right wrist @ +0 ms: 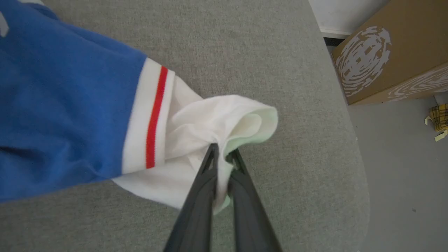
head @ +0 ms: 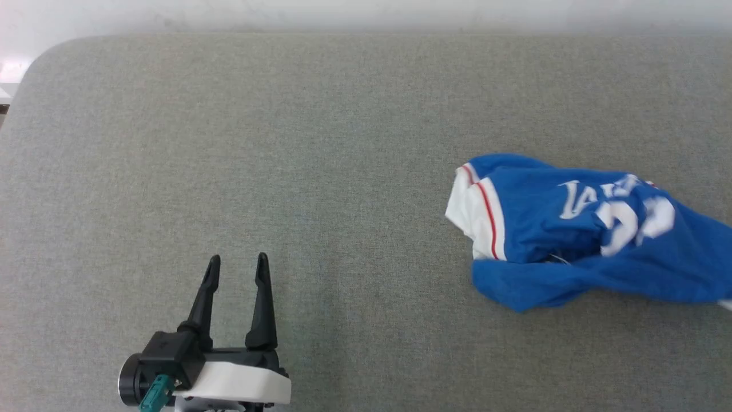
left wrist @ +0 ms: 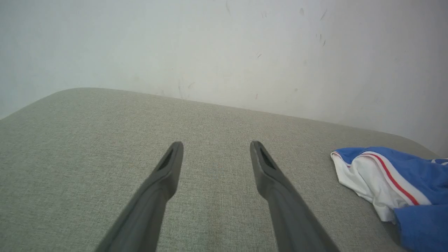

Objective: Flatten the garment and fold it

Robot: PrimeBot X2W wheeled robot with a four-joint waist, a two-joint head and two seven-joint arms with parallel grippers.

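The garment [head: 577, 229], a bright blue jersey with white sleeves, red trim and white lettering, lies crumpled at the right of the grey surface [head: 320, 143]. In the right wrist view my right gripper [right wrist: 222, 152] is shut on the garment's [right wrist: 70, 105] white sleeve, the cloth bunched between its two fingers. My left gripper [head: 237, 265] stands open at the lower left of the head view, well to the left of the jersey, nothing between its fingers. The left wrist view shows that gripper [left wrist: 216, 147] over bare fabric, with a white sleeve of the garment [left wrist: 388, 178] at the far right.
A brown cardboard box [right wrist: 392, 49] stands on the floor past the surface's rounded right edge, with a small yellow checked item [right wrist: 439, 117] nearby. A pale wall [left wrist: 224, 45] runs behind the surface's far edge.
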